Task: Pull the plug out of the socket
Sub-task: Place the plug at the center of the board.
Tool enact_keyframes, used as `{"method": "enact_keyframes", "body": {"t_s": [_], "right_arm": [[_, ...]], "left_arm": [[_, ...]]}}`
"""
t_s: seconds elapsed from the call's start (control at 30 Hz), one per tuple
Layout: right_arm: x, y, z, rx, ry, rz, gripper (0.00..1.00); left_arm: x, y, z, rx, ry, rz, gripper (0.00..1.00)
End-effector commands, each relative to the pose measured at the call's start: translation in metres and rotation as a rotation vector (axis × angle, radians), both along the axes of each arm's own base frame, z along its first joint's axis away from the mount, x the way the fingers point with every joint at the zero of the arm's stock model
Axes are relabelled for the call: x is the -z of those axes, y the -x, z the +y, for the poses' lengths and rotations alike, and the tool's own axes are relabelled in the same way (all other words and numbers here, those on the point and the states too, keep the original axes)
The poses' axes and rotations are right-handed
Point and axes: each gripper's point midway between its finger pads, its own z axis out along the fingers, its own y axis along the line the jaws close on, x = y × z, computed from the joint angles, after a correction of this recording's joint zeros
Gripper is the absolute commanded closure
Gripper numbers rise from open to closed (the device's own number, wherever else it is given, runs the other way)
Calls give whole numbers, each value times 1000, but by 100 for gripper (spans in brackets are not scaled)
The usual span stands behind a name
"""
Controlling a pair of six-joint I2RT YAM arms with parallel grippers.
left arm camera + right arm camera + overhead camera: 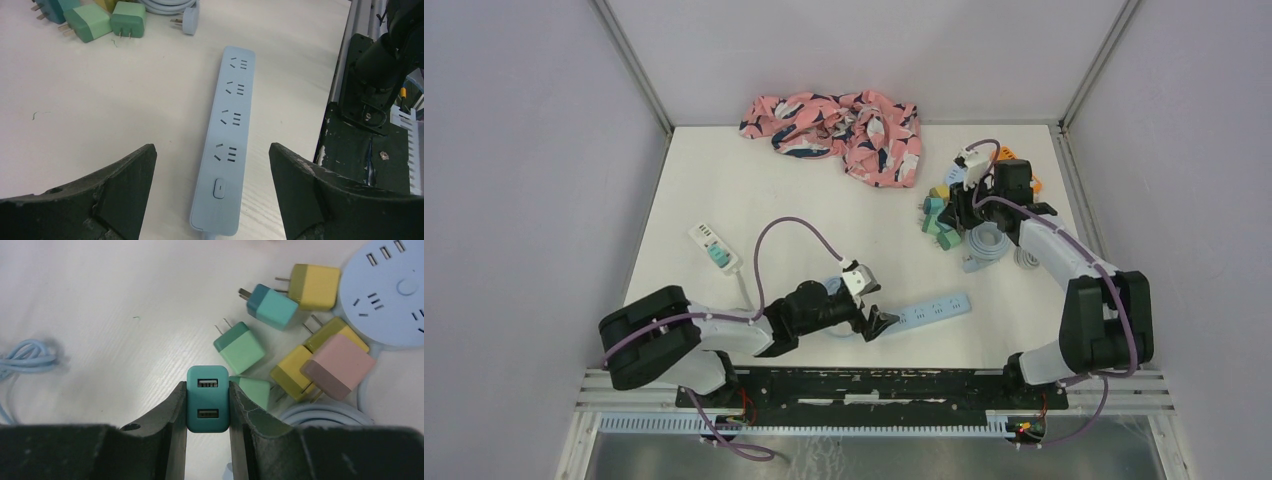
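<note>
A light blue power strip (227,145) lies on the table with all its sockets empty; it also shows in the top view (934,310). My left gripper (211,150) is open, its jaws wide on either side of the strip's switch end, above it. My right gripper (207,385) is shut on a teal USB charger plug (207,400), held over the table beside a pile of loose plugs (300,340). In the top view the right gripper (952,212) is at that pile. A white power strip (707,240) at the left has a teal plug (718,256) in it.
A pink patterned cloth (839,125) lies at the back. A round pale blue socket hub (395,295) and coiled cable (989,243) sit by the plug pile. The right arm's base (380,75) stands just right of the blue strip.
</note>
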Motion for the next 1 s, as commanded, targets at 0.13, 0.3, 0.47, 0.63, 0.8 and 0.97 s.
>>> {"method": "enact_keyframes", "body": {"t_s": [0.13,0.3,0.47,0.63,0.8,0.97], "right_arm": [[0,-51,-30,199,94,-44,84],[7,-57,-34,222,113,-35,84],[10,-62,-36,238,117,-31,82],[21,-67,-37,247,125,16,76],[25,-70,-34,235,121,33,44],[-7,-70,-41,196,174,-51,29]], "left_arm": [[-10,-4,15,-69,1,34,10],[-12,-6,22,-94,-3,25,10],[-13,-6,27,-107,1,22,10],[-15,-4,29,-109,5,26,10],[-18,-4,31,-112,15,25,10],[-26,-2,33,-112,36,23,10]]}}
